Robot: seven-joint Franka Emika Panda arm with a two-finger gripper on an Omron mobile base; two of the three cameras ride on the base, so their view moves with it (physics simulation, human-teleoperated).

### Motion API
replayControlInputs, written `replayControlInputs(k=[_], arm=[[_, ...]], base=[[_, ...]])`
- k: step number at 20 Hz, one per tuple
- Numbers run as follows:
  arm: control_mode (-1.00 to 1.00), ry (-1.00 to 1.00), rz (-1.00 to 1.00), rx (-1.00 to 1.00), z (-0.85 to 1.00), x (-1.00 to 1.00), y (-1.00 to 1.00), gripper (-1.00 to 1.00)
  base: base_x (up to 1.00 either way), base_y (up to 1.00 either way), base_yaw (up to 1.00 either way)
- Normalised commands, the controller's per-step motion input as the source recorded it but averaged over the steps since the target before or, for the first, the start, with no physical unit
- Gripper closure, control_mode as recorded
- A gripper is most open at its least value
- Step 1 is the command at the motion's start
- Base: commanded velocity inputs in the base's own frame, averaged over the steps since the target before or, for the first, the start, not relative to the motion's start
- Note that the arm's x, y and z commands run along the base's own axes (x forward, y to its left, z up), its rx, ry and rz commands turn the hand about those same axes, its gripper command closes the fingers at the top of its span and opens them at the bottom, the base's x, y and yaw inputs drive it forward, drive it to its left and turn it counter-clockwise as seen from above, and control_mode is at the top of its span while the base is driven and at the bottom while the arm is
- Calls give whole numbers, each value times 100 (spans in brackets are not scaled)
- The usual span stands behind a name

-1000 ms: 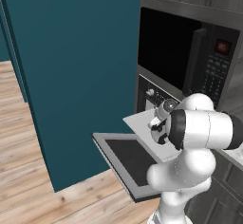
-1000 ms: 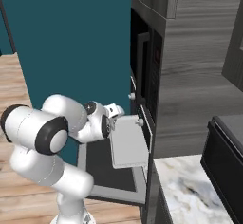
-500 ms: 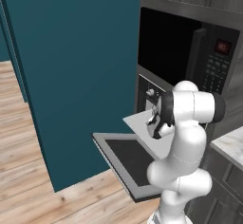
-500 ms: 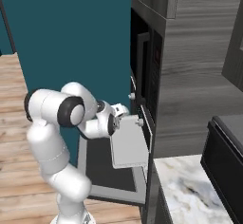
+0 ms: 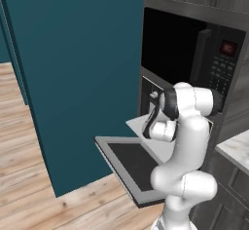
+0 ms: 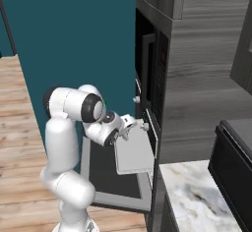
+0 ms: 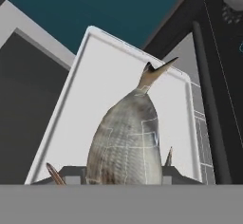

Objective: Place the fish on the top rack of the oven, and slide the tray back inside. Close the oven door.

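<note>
Jaws are clamped on the fish [image 7: 127, 142], though the gripper [image 7: 124, 174] fingertips are mostly hidden behind its body. It hangs just above the pulled-out tray [image 7: 102, 80], tail toward the oven [image 6: 147, 109]. The oven door [image 5: 130, 164] lies flat open below, partly blocked by the arm.

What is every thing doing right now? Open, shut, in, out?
oven door: open, lying flat.
tray: pulled out over the door.
fish: held in the gripper, above the tray.
gripper: shut on the fish.
microwave: door shut, red display on.
</note>
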Motion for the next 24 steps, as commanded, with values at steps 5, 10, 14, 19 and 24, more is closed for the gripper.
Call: replayControlInputs(k=[5,10,14,19,24], arm=[[-100,0,0,-5,-65,0,6,100],[-100,0,0,-1,-37,4,-5,100],[-100,0,0,0,-33,23,-19,100],[-100,0,0,0,-55,18,-38,100],[-100,0,1,0,-68,20,-28,100]], base=[[0,0,0],[0,0,0],[0,0,0],[0,0,0],[0,0,0]])
